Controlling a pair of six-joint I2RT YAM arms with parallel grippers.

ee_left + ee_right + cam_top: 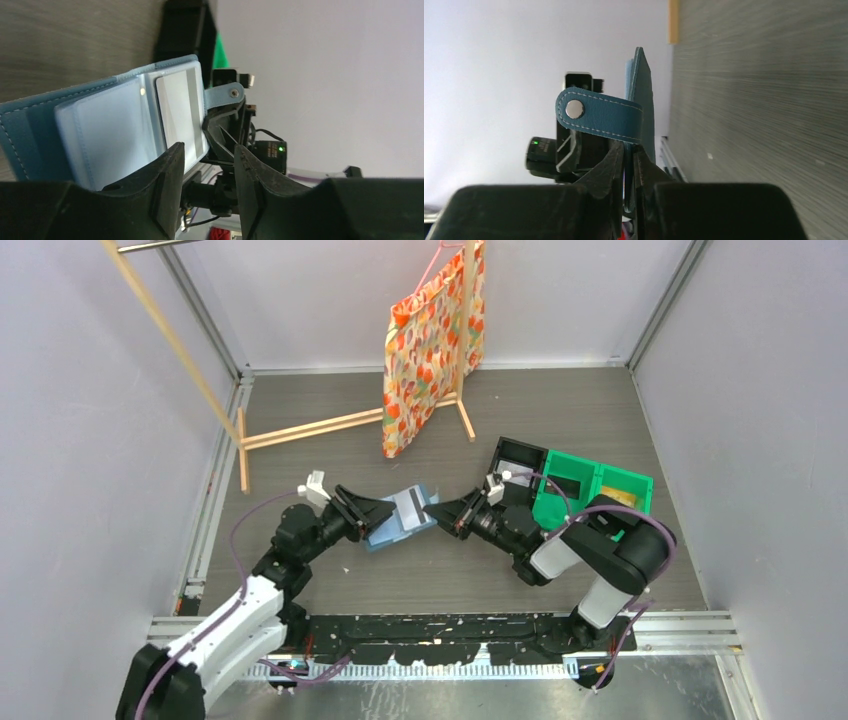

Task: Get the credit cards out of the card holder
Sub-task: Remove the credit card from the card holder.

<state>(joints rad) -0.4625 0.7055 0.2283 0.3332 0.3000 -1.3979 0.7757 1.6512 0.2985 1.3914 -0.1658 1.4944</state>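
The teal-blue card holder (385, 533) is open at the table's middle, between my two grippers. A whitish-grey card (412, 502) with a dark stripe sits in its translucent sleeve, and it shows in the left wrist view (180, 107) beside the pale blue leaves (107, 135). My right gripper (437, 512) is shut on the holder's right cover edge (644, 100), just below its snap strap (596, 117). My left gripper (388, 508) is open over the holder's left half, its fingers (170, 170) apart at the card's corner and holding nothing. Other cards are hidden.
A green bin (590, 485) and a black bin (515, 462) stand right of the holder, behind my right arm. A patterned bag (430, 350) hangs on a wooden rack (300, 430) at the back. Walls close in on three sides.
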